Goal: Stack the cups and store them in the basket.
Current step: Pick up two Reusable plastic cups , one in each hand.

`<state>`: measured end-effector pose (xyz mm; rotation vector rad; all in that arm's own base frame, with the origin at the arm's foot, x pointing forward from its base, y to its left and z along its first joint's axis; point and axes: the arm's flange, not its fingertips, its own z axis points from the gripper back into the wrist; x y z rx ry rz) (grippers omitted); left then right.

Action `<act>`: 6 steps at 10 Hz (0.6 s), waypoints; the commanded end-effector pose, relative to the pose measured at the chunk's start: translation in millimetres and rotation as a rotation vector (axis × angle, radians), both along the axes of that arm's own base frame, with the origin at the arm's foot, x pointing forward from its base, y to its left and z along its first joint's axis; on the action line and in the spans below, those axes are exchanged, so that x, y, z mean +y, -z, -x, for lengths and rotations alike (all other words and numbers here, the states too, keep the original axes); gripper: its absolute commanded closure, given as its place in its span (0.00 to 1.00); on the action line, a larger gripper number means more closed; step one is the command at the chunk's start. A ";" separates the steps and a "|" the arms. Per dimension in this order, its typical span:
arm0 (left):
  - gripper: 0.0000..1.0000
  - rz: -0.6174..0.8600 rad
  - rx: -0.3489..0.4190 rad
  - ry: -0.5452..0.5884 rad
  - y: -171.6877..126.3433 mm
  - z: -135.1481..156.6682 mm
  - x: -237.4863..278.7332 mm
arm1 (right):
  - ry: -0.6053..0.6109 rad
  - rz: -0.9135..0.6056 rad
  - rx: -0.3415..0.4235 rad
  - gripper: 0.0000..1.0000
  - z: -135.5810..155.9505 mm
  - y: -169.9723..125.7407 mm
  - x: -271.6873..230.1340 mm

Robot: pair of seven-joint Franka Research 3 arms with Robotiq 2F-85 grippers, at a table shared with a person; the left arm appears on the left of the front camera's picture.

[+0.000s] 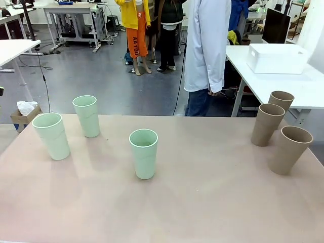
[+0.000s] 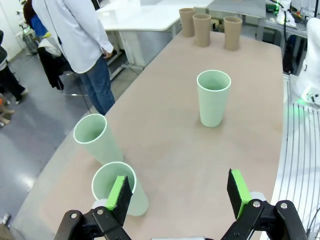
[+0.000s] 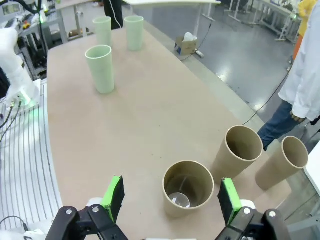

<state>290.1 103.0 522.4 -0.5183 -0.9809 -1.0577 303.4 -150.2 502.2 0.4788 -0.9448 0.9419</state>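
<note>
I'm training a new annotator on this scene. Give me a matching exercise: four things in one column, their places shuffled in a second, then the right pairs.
Things:
1. mint cups
2. tan cups
3. basket
4. person

Places:
a. on the white side table behind
b. at the robot's right end of the brown table
c. standing beyond the brown table's far edge
d. on the left and middle of the brown table

Pairs: 1-d, 2-b, 3-a, 4-c

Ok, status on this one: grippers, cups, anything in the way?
Left gripper and right gripper open, empty. Mint cups and tan cups upright, unstacked; basket on the neighbouring white table. Person beyond far edge.
</note>
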 end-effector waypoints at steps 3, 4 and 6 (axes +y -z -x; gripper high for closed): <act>0.00 0.004 -0.003 0.039 2.5 -1.2 -3.1 | -0.009 0.015 -0.010 0.00 1.1 -1.6 -1.1; 0.00 0.004 -0.003 0.039 2.5 -1.2 -3.1 | -0.009 0.015 -0.010 0.00 1.1 -1.6 -1.1; 0.00 0.004 -0.003 0.039 2.5 -1.2 -3.1 | -0.009 0.015 -0.010 0.00 1.1 -1.6 -1.1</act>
